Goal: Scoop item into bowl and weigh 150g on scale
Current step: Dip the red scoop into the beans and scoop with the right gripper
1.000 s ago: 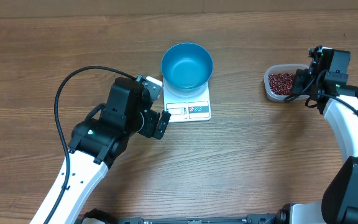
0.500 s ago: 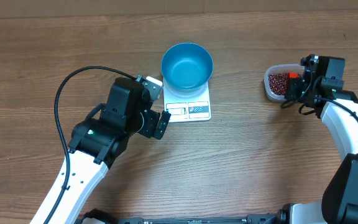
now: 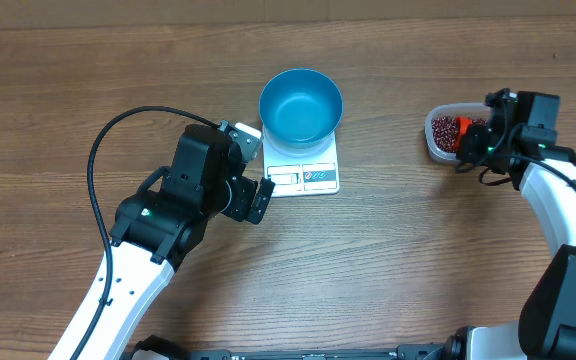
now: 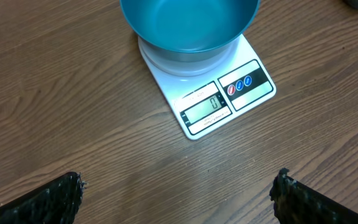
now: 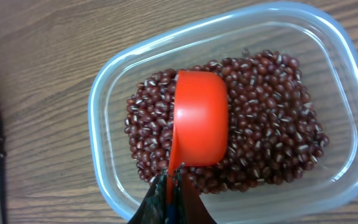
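Item 1, near left: left arm, one, black and white. It reached up from the near edge toward the scale with its wrist bent. The left gripper [image 4: 178,190] hung above the bare wooden table [image 3: 418,250], its two black textured fingers spread wide and grasping nothing.

Item 2, just beyond it: scale [image 4: 210,106], one. Flat white rectangle of smooth plastic, display reading zero, three round buttons beside the display.

Item 3, right side: right arm, one, white, elbow bent, wrist angled down and leftward. The right gripper [image 5: 173,196] was clamped on the thin handle of one orange-red plastic scoop [image 5: 199,121], whose rounded cup lay on the beans [image 5: 266,124]. These were small, oval, maroon and too many to count, all in one clear rounded-rectangular tub [image 5: 101,124].

Item 4, farthest: bowl [image 3: 301,105], one. Round, glossy blue plastic, seated on the scale's far half.
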